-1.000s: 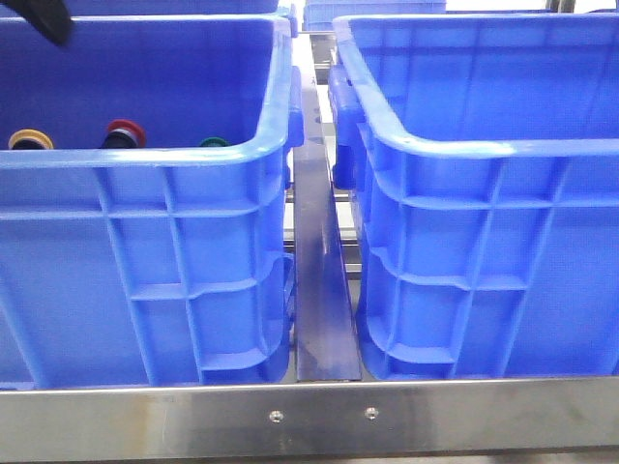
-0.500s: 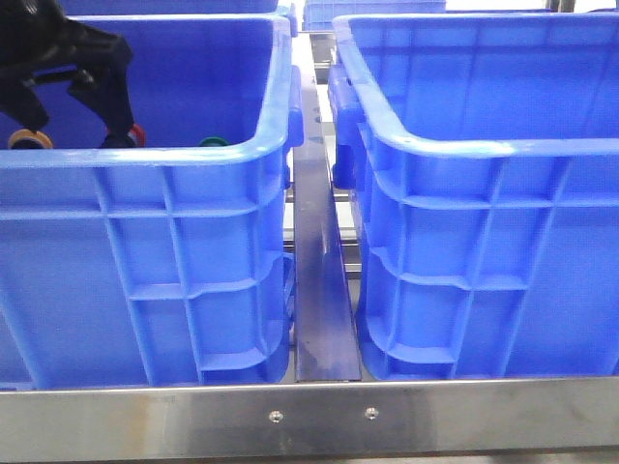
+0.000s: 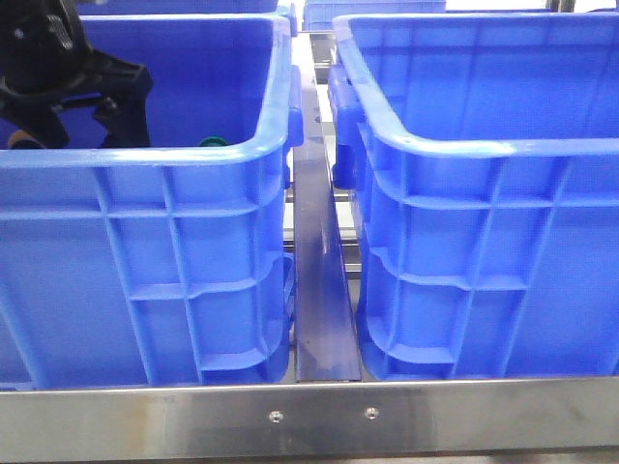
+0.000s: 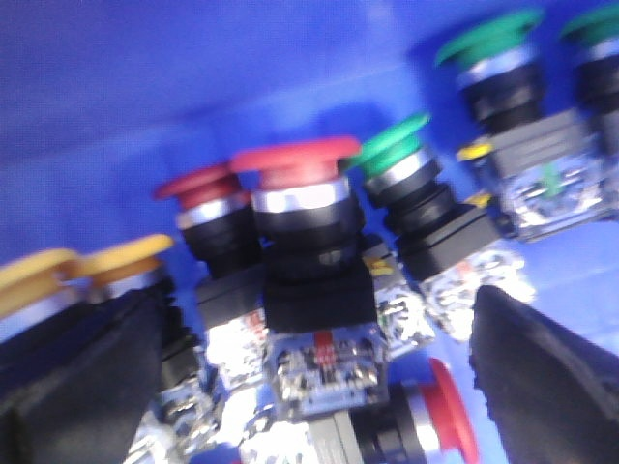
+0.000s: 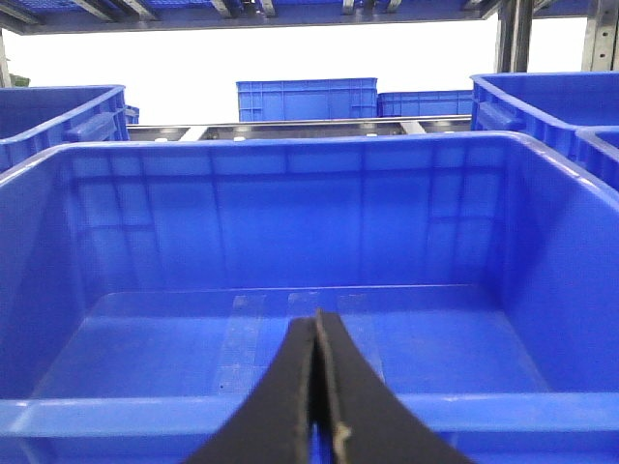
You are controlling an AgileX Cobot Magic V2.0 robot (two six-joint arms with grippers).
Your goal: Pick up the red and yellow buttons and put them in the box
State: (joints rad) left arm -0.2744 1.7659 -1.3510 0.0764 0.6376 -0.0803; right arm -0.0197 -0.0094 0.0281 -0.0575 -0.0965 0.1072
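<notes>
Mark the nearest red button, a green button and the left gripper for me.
red button (image 4: 293, 162), left wrist view, on its cap.
green button (image 4: 393, 145), left wrist view, on its cap.
left gripper (image 4: 319, 367), left wrist view, midway between its open fingers.

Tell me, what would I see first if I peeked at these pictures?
Two big blue crates fill the front view: the left crate and the right crate, side by side. The black left gripper reaches down into the left one with its fingers spread. Close up, it straddles a cluster of buttons, with a red button in the middle, green buttons on one side and yellow buttons on the other.
</notes>
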